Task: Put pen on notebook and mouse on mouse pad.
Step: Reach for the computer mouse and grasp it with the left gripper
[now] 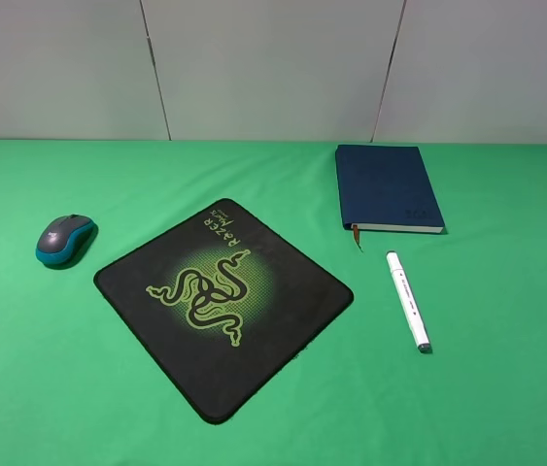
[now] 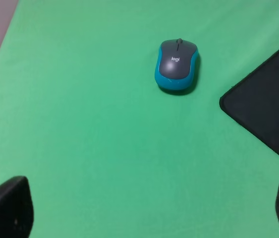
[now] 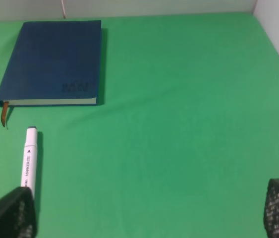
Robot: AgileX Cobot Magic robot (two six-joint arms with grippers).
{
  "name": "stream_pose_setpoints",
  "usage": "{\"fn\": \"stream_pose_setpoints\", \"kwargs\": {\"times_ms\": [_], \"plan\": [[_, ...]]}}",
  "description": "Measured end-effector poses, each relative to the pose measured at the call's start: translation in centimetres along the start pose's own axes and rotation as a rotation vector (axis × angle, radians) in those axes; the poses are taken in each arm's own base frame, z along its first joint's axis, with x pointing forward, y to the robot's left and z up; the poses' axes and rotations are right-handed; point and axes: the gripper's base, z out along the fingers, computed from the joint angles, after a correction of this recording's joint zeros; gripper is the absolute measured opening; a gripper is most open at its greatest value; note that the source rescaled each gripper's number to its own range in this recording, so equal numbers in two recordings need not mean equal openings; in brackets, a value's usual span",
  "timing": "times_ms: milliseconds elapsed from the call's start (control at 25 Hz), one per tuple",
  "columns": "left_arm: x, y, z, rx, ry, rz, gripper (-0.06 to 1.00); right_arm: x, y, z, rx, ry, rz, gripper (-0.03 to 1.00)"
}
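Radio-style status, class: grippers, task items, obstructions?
Left gripper open, right gripper open, both empty. Mouse off mouse pad; pen beside notebook, apart. Nothing in the way.

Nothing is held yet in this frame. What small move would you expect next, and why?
Probably the left arm advances and lowers over the mouse. It lies on the green cloth, apart from the mouse pad, and the left jaws are open and empty with the mouse ahead of them. The pen, lying off the notebook, could equally come first.
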Motion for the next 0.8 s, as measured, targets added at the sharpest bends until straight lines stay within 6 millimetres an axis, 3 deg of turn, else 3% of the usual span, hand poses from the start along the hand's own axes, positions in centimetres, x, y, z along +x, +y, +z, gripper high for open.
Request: {"fn": "stream_pose_setpoints", "kwargs": {"times_ms": [800], "plan": [[0.00,0.00,0.00,0.000,0.000,0.000,0.94,0.00,0.00,0.00,0.000,0.000,0.000,1.00]]}}
